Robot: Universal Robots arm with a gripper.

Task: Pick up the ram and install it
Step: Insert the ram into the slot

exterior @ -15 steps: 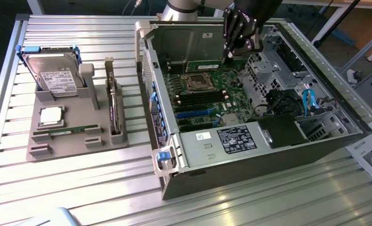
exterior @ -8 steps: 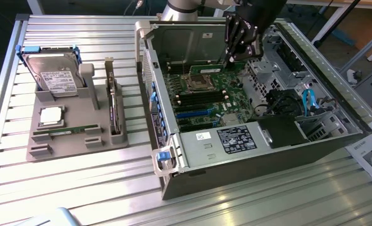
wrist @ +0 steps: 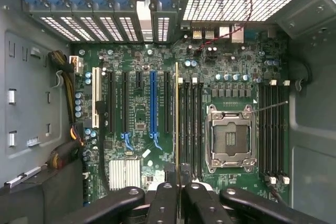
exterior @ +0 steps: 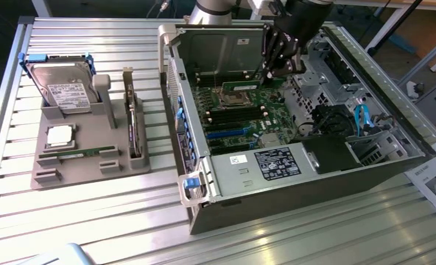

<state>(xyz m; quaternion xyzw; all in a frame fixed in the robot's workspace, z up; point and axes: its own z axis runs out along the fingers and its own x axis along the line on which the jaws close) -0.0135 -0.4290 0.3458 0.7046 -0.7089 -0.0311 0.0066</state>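
My tool [exterior: 275,73] is pinched narrow on the ram [exterior: 242,86], holding it on edge inside the open computer case [exterior: 314,187], over the motherboard [wrist: 136,114] near the CPU socket [wrist: 231,137]. 1 similar stick [exterior: 78,153] lies in the grey holder [exterior: 92,138].

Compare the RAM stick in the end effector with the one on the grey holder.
The held RAM stick hangs inside the computer case, clamped by the end effector; the other RAM stick sits in the grey holder outside it, untouched. Both are long, thin green boards.
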